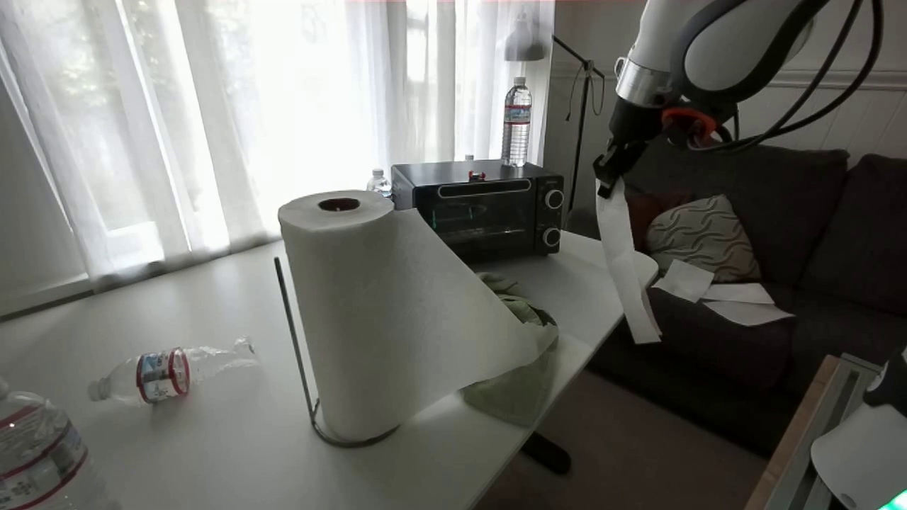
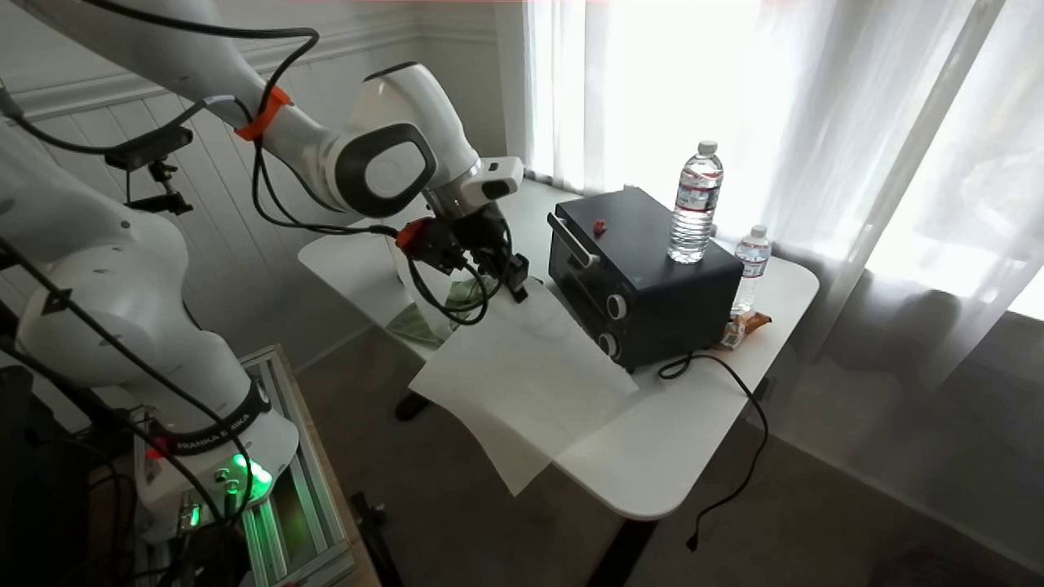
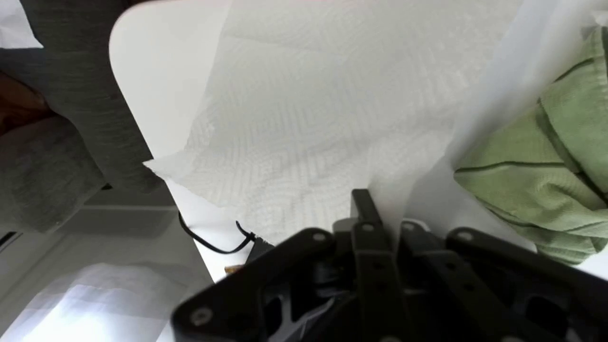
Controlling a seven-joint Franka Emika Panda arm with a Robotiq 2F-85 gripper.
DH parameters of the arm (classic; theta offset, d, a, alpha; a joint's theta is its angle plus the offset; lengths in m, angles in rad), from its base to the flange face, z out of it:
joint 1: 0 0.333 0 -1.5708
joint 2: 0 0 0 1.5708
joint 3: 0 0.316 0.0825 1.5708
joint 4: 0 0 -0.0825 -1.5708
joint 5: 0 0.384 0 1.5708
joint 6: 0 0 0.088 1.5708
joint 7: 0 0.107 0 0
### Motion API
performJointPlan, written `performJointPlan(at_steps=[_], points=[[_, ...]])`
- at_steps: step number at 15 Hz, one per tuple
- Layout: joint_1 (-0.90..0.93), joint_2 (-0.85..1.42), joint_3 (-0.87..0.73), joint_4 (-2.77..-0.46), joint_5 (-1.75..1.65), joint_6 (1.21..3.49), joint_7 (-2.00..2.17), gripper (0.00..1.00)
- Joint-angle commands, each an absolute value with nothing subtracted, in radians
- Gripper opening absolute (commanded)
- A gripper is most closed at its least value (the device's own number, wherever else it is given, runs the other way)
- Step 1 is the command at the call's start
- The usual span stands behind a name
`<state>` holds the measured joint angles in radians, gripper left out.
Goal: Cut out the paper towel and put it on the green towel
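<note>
In an exterior view, farthest left of the gripper and well below it, a water bottle shows only in part; next, also lower than the gripper, a clear bottle lies on its side on the white table. Closer in, to the gripper's left and below it, the paper towel roll stands on a wire holder, its loose end stretching toward the gripper's side. Also left of the gripper, a black toaster oven bears an upright bottle. Lower than the gripper and left of it, the green towel lies bunched near the table's edge, partly hidden by the loose end; whether the two touch I cannot tell. The gripper is clamped on a paper towel sheet, which is apart from the roll and hangs beneath it; in the wrist view the green towel lies to the gripper's right. To the gripper's right, mostly below it, a dark sofa bears a patterned pillow and several white papers; farthest right and lowest is the arm's base.
</note>
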<state>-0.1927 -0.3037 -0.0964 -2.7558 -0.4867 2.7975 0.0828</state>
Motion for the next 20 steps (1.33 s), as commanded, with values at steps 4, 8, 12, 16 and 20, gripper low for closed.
performJointPlan(at_steps=[4, 8, 12, 16, 20], points=[[-0.198, -0.272, -0.037, -2.642, -0.474, 2.925, -0.016, 0.00], [-0.122, -0.213, -0.055, -2.599, -0.397, 2.997, -0.124, 0.00], [0.081, -0.120, -0.134, -2.578, -0.176, 3.026, -0.316, 0.00], [0.226, -0.059, -0.165, -2.537, 0.075, 2.971, -0.524, 0.00], [0.263, -0.009, -0.153, -2.483, 0.239, 2.925, -0.691, 0.00]])
